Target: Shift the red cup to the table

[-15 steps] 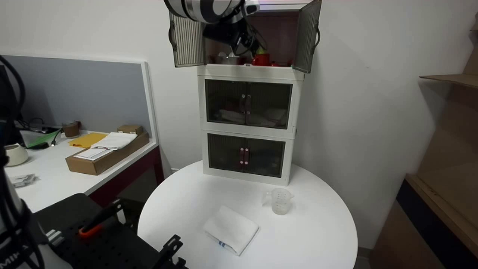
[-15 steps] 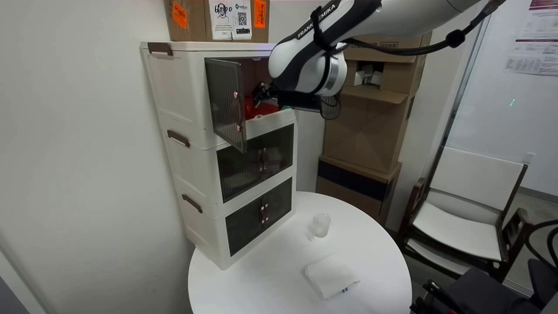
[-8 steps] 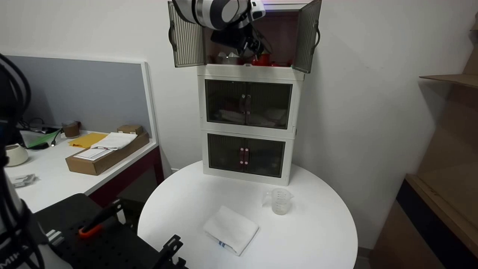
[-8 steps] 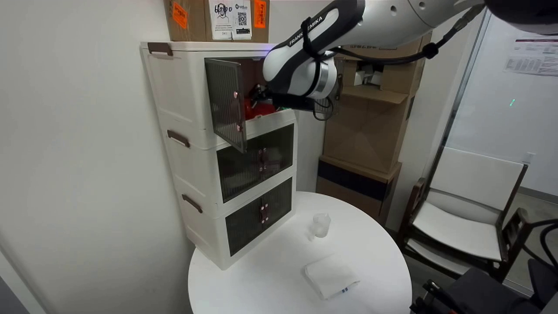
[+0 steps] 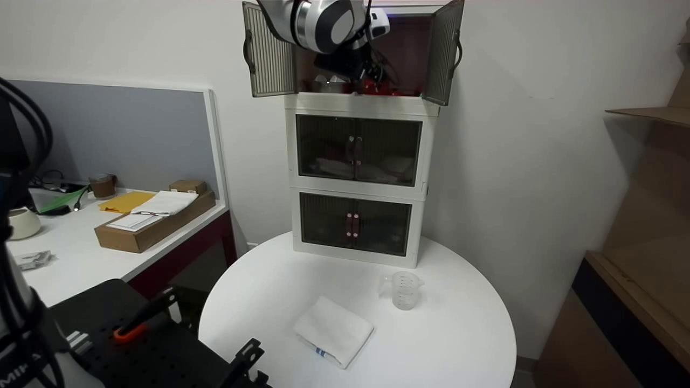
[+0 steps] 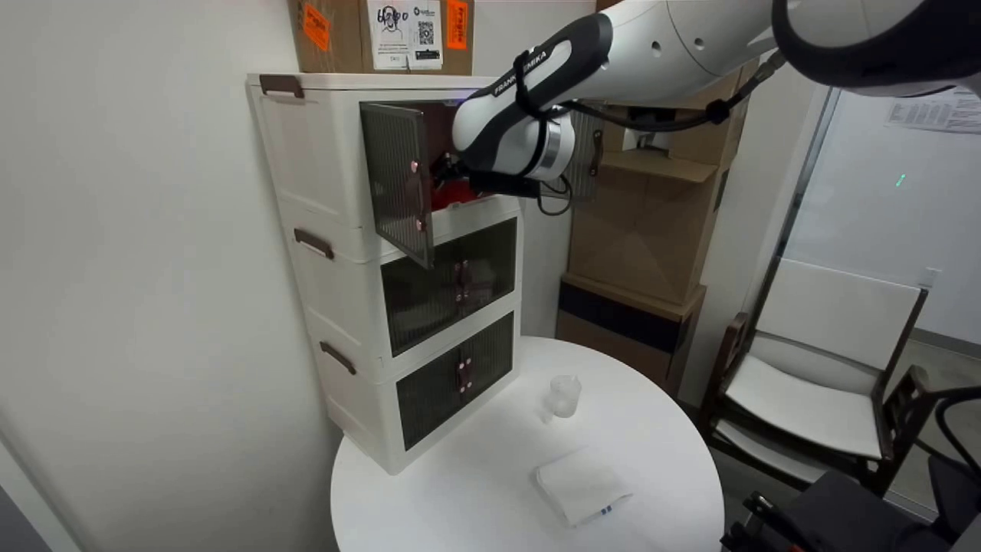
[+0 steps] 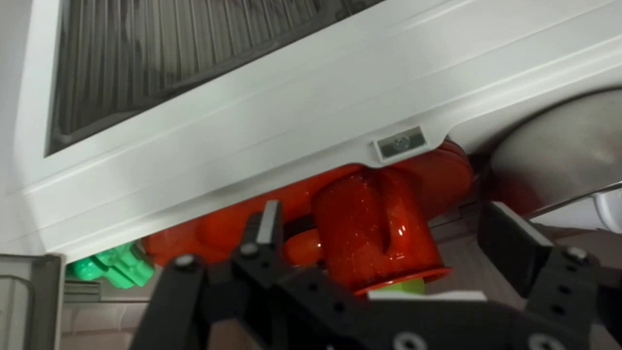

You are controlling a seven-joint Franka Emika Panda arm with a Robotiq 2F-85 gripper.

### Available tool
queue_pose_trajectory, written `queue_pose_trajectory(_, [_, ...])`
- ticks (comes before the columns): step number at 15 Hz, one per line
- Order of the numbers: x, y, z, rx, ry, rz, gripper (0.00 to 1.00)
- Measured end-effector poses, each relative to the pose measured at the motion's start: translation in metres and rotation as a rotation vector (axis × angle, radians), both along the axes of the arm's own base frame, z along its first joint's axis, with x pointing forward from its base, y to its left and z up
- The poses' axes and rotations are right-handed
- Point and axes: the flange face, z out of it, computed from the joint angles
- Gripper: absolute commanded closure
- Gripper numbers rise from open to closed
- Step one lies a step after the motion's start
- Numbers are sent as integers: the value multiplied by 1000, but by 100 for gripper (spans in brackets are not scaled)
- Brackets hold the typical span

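Observation:
The red cup (image 7: 352, 233) stands in the open top compartment of the cabinet, its handle toward the wrist camera, with light green showing at its rim. In an exterior view the cup (image 5: 373, 89) is partly covered by the gripper (image 5: 376, 73). In the wrist view my gripper (image 7: 388, 223) is open, with a finger on each side of the cup. The left finger is nearer to it, and a gap shows on the right. No grip on the cup shows. The gripper also shows in an exterior view (image 6: 442, 169). The round white table (image 5: 431, 345) stands below the cabinet.
The white cabinet (image 5: 361, 105) has both top doors open, the right door (image 5: 444, 54) and left door (image 5: 272, 59) flanking the arm. Other red items (image 7: 218, 228), a green object (image 7: 119, 265) and a metal bowl (image 7: 559, 150) surround the cup. A clear measuring cup (image 5: 405, 291) and folded cloth (image 5: 334, 331) lie on the table.
The arm has moved farther into the top compartment and lower, bringing the gripper over the red cup. The cup's green top is now covered in the exterior view. The cup has not visibly moved.

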Motion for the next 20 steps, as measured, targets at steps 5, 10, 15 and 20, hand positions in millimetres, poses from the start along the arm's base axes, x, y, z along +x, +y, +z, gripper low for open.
queue_pose_trajectory(5, [19, 3, -2, 9, -10, 8, 0])
queue_pose_trajectory(10, [35, 9, -4, 5, -4, 31, 0])
queue_pose_trajectory(15, [47, 15, -7, -16, 6, 56, 0])
queue_pose_trajectory(20, [59, 20, -12, -33, 10, 73, 0])
